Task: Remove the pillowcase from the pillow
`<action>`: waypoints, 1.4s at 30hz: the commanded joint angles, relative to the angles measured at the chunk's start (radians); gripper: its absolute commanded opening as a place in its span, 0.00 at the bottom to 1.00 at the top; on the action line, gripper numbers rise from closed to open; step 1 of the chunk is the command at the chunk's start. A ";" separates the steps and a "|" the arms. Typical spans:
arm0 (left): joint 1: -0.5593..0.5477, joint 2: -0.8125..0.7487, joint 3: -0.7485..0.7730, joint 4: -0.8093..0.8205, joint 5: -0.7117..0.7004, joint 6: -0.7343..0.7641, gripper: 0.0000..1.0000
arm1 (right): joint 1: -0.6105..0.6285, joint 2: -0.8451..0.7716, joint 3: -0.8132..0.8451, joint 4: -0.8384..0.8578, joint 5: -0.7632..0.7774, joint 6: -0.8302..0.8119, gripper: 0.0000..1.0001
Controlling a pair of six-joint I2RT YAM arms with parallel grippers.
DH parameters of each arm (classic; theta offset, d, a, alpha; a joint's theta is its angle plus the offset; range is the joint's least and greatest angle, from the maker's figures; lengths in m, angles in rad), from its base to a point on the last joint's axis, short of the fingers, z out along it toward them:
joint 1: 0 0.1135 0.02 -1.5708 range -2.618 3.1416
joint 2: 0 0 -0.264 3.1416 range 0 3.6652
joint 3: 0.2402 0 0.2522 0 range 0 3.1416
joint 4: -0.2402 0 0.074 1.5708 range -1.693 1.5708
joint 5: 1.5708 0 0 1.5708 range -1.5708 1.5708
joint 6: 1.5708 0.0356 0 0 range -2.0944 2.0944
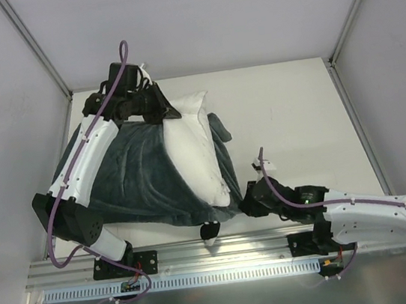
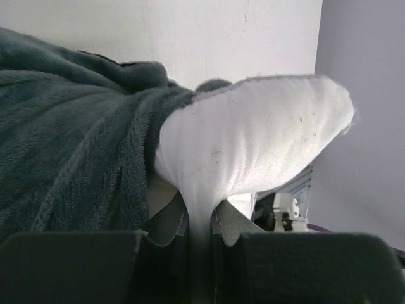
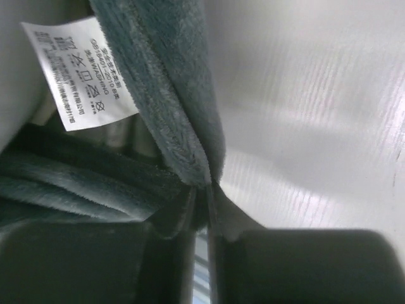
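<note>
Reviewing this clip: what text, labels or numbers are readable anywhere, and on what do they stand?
White tag beside the pillowcase: several printed lines and care symbols, tilted and too small to read reliably.
No other text shows in any view.

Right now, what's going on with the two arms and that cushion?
The arms hold a pillow and its case from opposite ends. The left fingers are shut on a far corner of the white pillow, while the right fingers pinch an edge of the dark teal pillowcase near the front of the table. The pillow is partly out; the rest looks to be inside the case.
</note>
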State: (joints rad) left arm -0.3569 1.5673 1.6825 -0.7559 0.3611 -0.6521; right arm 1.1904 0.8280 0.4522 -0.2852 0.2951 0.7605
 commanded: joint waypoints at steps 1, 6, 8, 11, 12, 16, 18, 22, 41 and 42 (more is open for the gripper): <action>0.056 -0.024 0.066 0.191 -0.019 -0.024 0.00 | 0.021 0.094 0.052 -0.170 0.010 -0.110 0.24; 0.023 -0.030 -0.016 0.201 0.004 0.025 0.00 | -0.012 0.085 0.380 -0.476 0.278 -0.297 0.90; 0.000 -0.032 -0.046 0.207 0.016 0.032 0.00 | -0.089 0.033 0.430 -0.415 0.248 -0.395 0.91; -0.037 -0.038 -0.069 0.219 0.009 0.060 0.00 | -0.249 -0.076 0.419 -0.212 -0.040 -0.501 0.98; -0.046 -0.033 -0.069 0.221 0.009 0.069 0.00 | -0.273 -0.082 0.411 -0.151 -0.116 -0.518 0.99; -0.073 -0.016 -0.041 0.221 0.029 0.081 0.00 | -0.304 0.020 0.453 0.020 -0.338 -0.581 0.96; -0.089 -0.013 -0.033 0.222 0.035 0.089 0.00 | -0.305 0.098 0.529 -0.003 -0.359 -0.627 0.96; -0.112 -0.024 -0.036 0.221 0.035 0.097 0.00 | -0.308 0.247 0.591 0.012 -0.408 -0.667 0.96; -0.183 0.063 0.002 0.219 0.048 0.138 0.03 | -0.424 0.337 0.547 0.146 -0.339 -0.526 0.01; -0.180 0.063 0.002 0.217 0.064 0.149 0.16 | -0.458 0.295 0.483 0.126 -0.320 -0.517 0.01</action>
State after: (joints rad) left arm -0.5167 1.6367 1.6260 -0.6075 0.3405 -0.5415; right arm 0.8265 1.2713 1.0058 -0.2054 -0.1761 0.2070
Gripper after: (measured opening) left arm 0.108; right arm 0.091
